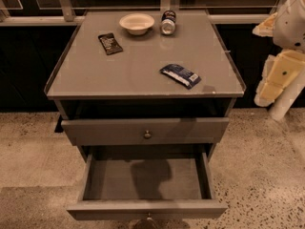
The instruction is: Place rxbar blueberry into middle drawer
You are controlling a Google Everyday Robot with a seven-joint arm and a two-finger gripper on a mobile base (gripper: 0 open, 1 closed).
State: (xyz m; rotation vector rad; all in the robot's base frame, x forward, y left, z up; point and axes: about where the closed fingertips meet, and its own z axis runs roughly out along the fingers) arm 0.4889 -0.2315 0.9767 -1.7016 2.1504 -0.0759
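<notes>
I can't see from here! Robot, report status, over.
Gripper right of cabinet, not touching rxbar blueberry, which lies on top. Middle drawer open. Nothing blocking.

Bowl (137, 23), tipped can (167, 22), black packet (110, 43) — tool (279, 78) far right

On the table (143, 80), bowl (137, 23) at the back, can (167, 22) just right of it, packet (110, 43) to its left; rxbar blueberry (180, 75) front right; middle drawer (143, 208) pulled out below top drawer (181, 130); gripper (275, 86) right of the table.
</notes>
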